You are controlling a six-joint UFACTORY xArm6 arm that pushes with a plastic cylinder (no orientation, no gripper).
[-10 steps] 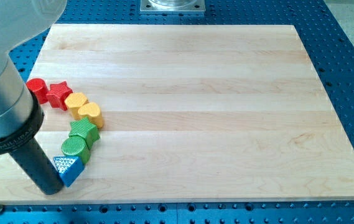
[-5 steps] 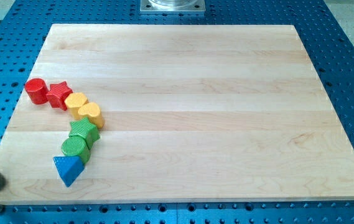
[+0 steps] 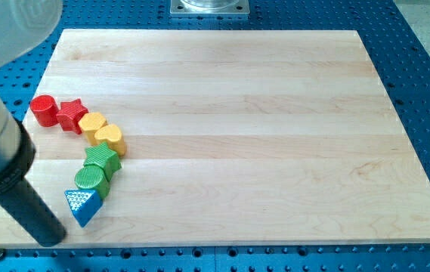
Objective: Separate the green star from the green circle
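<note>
The green star (image 3: 102, 159) lies near the view's left edge of the wooden surface (image 3: 260, 136), a little below its middle height. The green circle (image 3: 90, 180) sits just below it and slightly to the view's left, touching it. That makes two green blocks, pressed together.

Below the circle, touching its lower edge, is one blue triangle (image 3: 81, 205), the lowest block on the surface. Above the star come two yellow blocks: a yellow heart (image 3: 110, 137), touching or nearly touching the star's upper right, and a yellow hexagon (image 3: 91, 122) against the heart's upper left. Further up and to the view's left are two red blocks, a red star (image 3: 71, 114) beside the yellow hexagon and a red circle (image 3: 44, 109) at the far end. In all there are seven blocks, forming one curved chain.

There is no hand on this arm, only the dark rod. My tip (image 3: 48, 239) rests near the surface's bottom left corner, just to the view's left of the blue triangle and below it, apart from both green blocks. The arm's grey body fills the view's left side above it.
</note>
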